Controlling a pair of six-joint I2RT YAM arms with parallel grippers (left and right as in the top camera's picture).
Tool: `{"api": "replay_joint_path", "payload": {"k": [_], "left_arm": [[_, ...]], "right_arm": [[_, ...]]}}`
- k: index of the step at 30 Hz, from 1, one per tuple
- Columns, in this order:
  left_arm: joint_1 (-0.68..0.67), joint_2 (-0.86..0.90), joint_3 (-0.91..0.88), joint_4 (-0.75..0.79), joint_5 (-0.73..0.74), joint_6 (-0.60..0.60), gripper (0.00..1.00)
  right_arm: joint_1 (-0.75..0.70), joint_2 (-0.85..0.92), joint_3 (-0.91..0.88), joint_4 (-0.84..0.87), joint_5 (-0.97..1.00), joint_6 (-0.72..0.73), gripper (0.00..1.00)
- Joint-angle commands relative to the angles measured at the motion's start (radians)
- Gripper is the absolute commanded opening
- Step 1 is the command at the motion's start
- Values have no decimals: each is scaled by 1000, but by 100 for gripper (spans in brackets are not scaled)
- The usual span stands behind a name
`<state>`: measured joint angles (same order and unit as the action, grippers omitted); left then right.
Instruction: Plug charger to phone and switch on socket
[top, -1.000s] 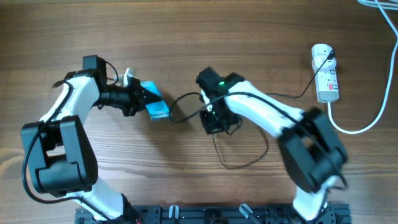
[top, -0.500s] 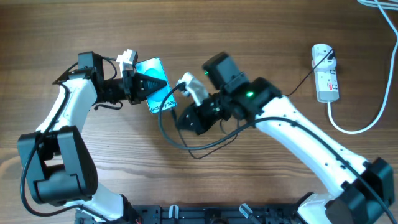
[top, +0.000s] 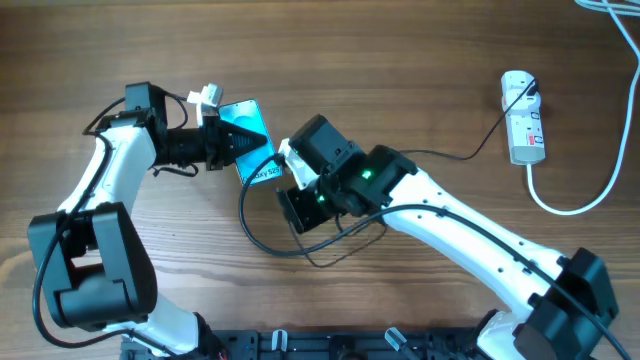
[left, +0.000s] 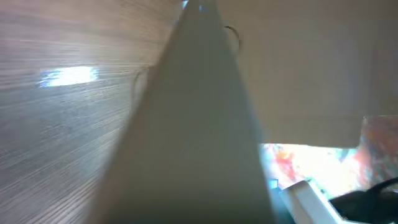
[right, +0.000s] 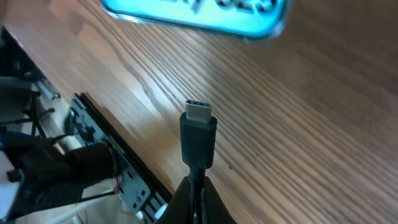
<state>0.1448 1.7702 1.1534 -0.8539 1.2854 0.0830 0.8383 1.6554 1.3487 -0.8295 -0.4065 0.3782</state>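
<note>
In the overhead view my left gripper (top: 238, 142) is shut on the teal-screened phone (top: 255, 150) and holds it above the table. In the left wrist view the phone (left: 186, 143) is a blurred grey mass that hides the jaws. My right gripper (top: 292, 200) sits just right of and below the phone, shut on the black charger (top: 300, 248) cable. In the right wrist view the gripper (right: 198, 198) pinches the cable just behind the charger's connector (right: 199, 134). The tip points at the phone (right: 193, 14), a short gap away. The white socket (top: 522, 118) lies at the far right.
The charger's slack loops on the wooden table (top: 400, 60) under the right arm and runs on to the socket. A thicker white cable (top: 600, 170) curves along the right edge. A black rail (top: 350, 345) borders the front of the table.
The left gripper raised the phone off the table and turned its screen up. The right arm swung out and left, bringing the connector close to the phone's end.
</note>
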Motion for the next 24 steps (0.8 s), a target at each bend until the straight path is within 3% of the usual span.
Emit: {"api": "replay_joint_path", "payload": {"k": [1,6,9,15,24], "left_arm": [[-35,-24,18,22,-38,-76,4],[-131,-24,18,150,-50,-204,4],[-186,-24,18,158,-132,-203,4],[-191,-24,18,164,-135,-196,4],[-180,-24,18,186,-19,-204,4]], "right_arm": [[3,24,5,-26,-18,-2,4],[3,24,7,-53,-24,-8,4],[2,24,7,-40,-19,-11,4],[-29,24,7,-38,14,26,4],[-31,25,4,-62,10,18,4]]}}
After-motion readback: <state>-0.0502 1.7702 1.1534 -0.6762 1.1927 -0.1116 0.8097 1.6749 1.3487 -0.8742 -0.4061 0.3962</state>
